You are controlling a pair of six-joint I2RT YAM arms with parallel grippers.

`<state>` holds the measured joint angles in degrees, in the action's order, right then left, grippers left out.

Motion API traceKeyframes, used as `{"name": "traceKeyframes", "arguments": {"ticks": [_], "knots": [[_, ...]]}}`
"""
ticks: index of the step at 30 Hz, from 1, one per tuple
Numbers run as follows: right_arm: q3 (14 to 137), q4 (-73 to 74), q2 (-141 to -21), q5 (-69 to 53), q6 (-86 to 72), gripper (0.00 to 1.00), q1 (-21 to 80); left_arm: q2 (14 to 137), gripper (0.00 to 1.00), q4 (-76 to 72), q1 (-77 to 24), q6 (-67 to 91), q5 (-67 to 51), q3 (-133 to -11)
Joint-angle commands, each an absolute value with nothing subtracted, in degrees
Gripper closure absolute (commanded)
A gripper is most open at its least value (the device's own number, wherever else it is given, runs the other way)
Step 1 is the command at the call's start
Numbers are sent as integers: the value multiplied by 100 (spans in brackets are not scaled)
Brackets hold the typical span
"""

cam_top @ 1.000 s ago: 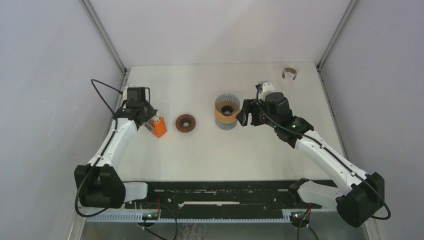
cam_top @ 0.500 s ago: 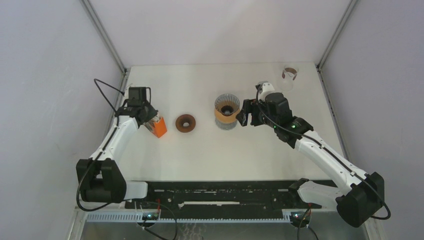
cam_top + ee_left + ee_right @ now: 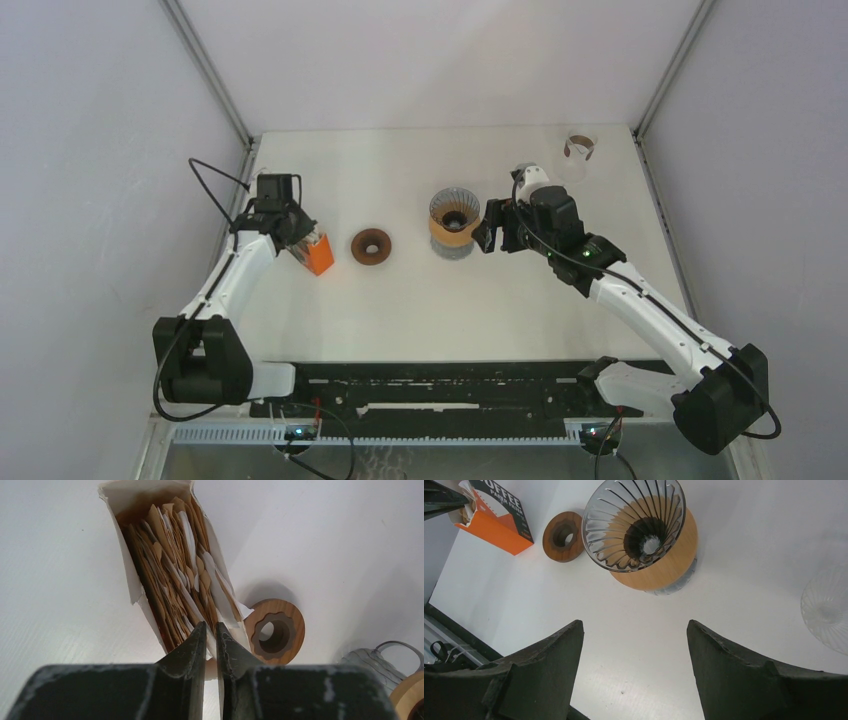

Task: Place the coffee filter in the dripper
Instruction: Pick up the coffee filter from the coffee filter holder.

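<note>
An orange box (image 3: pixel 318 254) of paper coffee filters (image 3: pixel 175 555) lies at the table's left, its torn white mouth facing my left gripper (image 3: pixel 296 238). In the left wrist view that gripper (image 3: pixel 210 625) has its jaws nearly together at the mouth of the box, not yet pinching a filter from the stack. The dripper (image 3: pixel 453 222), ribbed clear glass in a wooden collar, stands at mid-table with nothing inside (image 3: pixel 634 525). My right gripper (image 3: pixel 482 238) hangs just right of it, open and holding nothing (image 3: pixel 635 630).
A wooden ring (image 3: pixel 371 246) lies flat between the box and the dripper, close beside the box's mouth (image 3: pixel 276 630). A small glass cup (image 3: pixel 579 148) stands at the back right corner.
The left gripper's jaws have closed further at the box mouth. The left arm shifted slightly back a second ago. The right arm has not moved.
</note>
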<state>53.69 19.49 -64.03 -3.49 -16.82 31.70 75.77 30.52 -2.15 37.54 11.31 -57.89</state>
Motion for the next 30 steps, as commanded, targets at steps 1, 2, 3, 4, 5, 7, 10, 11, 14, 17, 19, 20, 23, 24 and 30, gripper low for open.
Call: {"name": "traceKeyframes", "arguments": {"ticks": [1, 2, 3, 4, 5, 7, 10, 11, 14, 17, 19, 20, 23, 24, 30], "knots": [[5367, 1698, -6318, -334, -1621, 16, 3217, 7571, 82, 2824, -166, 3703, 1019, -6013], [5370, 1702, -6314, -334, -1618, 16, 3217, 7568, 82, 2826, -167, 3706, 1018, -6005], [5365, 1698, -6316, -339, -1624, 16, 3217, 7560, 81, 2825, -158, 3702, 1015, -5991], [5362, 1700, -6311, -348, -1619, 16, 3217, 7559, 81, 2828, -154, 3707, 1026, -5979], [5368, 1697, -6313, -351, -1622, 17, 3217, 7565, 80, 2823, -151, 3714, 1035, -5975], [5362, 1691, -6311, -342, -1635, 16, 3217, 7576, 79, 2826, -149, 3715, 1029, -5955], [5329, 1653, -6302, -344, -1638, 16, 3217, 7598, 79, 2825, -141, 3710, 1012, -5950], [5322, 1647, -6297, -348, -1637, 17, 3221, 7602, 79, 2824, -141, 3717, 1004, -5944], [5317, 1644, -6293, -351, -1641, 16, 3226, 7611, 80, 2824, -130, 3715, 994, -5921], [5324, 1640, -6285, -351, -1644, 17, 3226, 7640, 80, 2829, -127, 3714, 965, -5899], [5320, 1638, -6284, -360, -1645, 17, 3226, 7661, 80, 2828, -131, 3714, 943, -5876], [5318, 1636, -6284, -358, -1644, 17, 3226, 7671, 81, 2825, -127, 3717, 934, -5867], [5318, 1644, -6284, -357, -1652, 16, 3230, 7648, 84, 2828, -132, 3704, 923, -5856], [5317, 1644, -6283, -352, -1650, 16, 3226, 7628, 88, 2829, -132, 3698, 923, -5854], [5317, 1652, -6273, -339, -1652, 16, 3226, 7446, 100, 2959, -130, 3582, 1007, -5917]]}}
